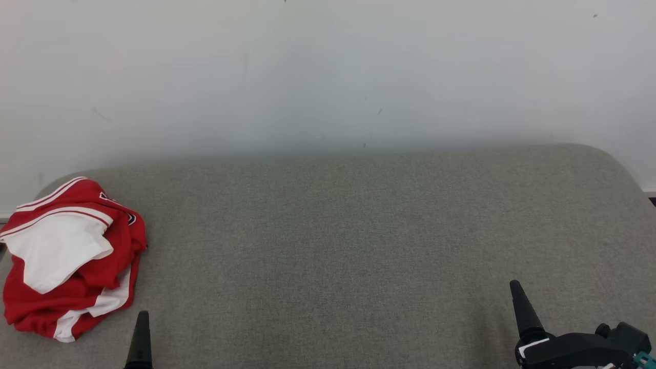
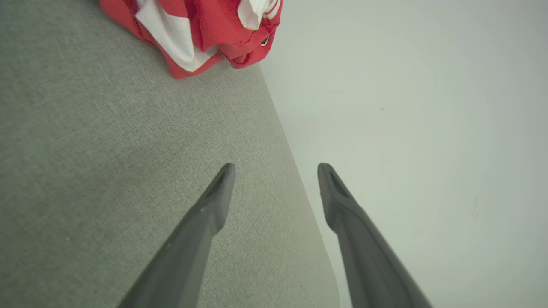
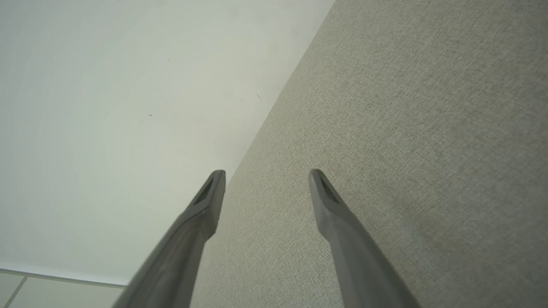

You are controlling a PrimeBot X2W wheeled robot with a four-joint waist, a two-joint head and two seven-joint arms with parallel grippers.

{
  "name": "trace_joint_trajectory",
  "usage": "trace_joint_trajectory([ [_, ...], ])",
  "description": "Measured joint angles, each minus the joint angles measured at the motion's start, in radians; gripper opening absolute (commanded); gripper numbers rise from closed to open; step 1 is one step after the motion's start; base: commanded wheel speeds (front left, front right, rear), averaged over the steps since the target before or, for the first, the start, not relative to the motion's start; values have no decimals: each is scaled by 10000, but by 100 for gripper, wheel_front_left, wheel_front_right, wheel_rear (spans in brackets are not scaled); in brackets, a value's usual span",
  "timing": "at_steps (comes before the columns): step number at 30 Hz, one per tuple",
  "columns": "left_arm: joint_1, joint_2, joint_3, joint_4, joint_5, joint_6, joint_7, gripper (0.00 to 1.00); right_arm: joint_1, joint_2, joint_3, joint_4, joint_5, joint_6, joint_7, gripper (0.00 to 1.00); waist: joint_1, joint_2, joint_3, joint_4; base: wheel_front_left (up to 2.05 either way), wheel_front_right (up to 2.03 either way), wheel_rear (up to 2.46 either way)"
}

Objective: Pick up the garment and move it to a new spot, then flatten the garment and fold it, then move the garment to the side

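Lying at about nine o'clock in the head view, the crumpled red garment with white panels and stripes [image 1: 72, 256] sits bunched in a loose heap on the grey woven fabric surface [image 1: 333, 246], close to that surface's left edge and its rounded far-left corner. A white panel faces upward on top of the heap, with red folds beneath and around it. The left gripper [image 2: 276, 171] is released: in the left wrist view its two long dark fingers stand spread apart and grasp nothing, one over the grey surface and the other over the plain pale wall [image 1: 307, 66]. The garment appears in that view at about eleven o'clock, well apart from the fingertips. In the head view one left finger [image 1: 139, 338] rises at seven o'clock, near the garment's lower edge without touching it. The right gripper [image 3: 267, 175] is likewise released, fingers parted and empty above the grey surface; in the head view it shows at five o'clock, well apart from the garment. The wall bears a few faint marks
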Motion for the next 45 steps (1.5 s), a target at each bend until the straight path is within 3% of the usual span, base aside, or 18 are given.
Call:
trace_joint_trajectory([
  [45, 113, 1271, -2842, -15, 7373, 976, -1578, 100, 639, -424, 1141, -249, -5484, -1279, -1662, 100, 0, 0, -721, 123, 0, 0, 0],
])
